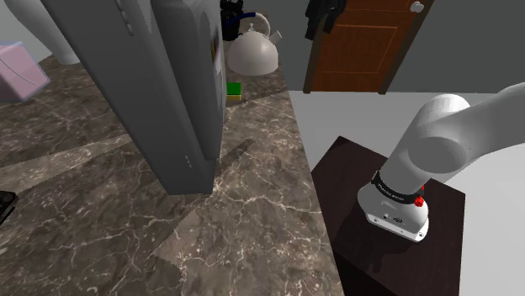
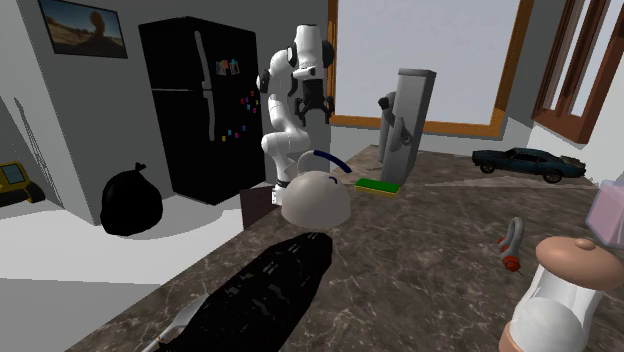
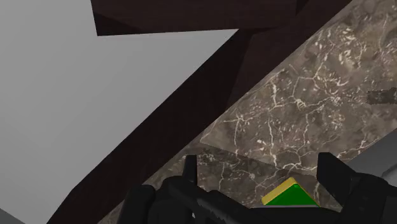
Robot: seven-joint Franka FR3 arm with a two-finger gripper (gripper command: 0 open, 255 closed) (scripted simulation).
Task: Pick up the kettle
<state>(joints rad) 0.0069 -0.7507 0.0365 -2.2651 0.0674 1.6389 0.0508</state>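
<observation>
The kettle (image 1: 252, 55) is a white dome with a dark blue handle, standing at the far end of the brown marble counter (image 1: 252, 219), beyond a tall grey appliance (image 1: 160, 84). In the second exterior view the kettle (image 2: 315, 198) sits mid-counter in front of the white arm. My gripper (image 2: 318, 103) hangs high above the counter's edge behind it, well apart from it. In the wrist view the gripper (image 3: 259, 172) is open with nothing held. Far below it lie the counter edge and a green and yellow sponge (image 3: 289, 193).
The sponge (image 1: 233, 90) lies between the grey appliance (image 2: 410, 120) and the kettle. A pink box (image 1: 18, 71), a toy car (image 2: 520, 160), a white figure (image 2: 550, 300) and a long black object (image 2: 270, 290) share the counter. The dark stand (image 1: 395, 252) adjoins the counter; a brown door (image 1: 357, 46) is behind.
</observation>
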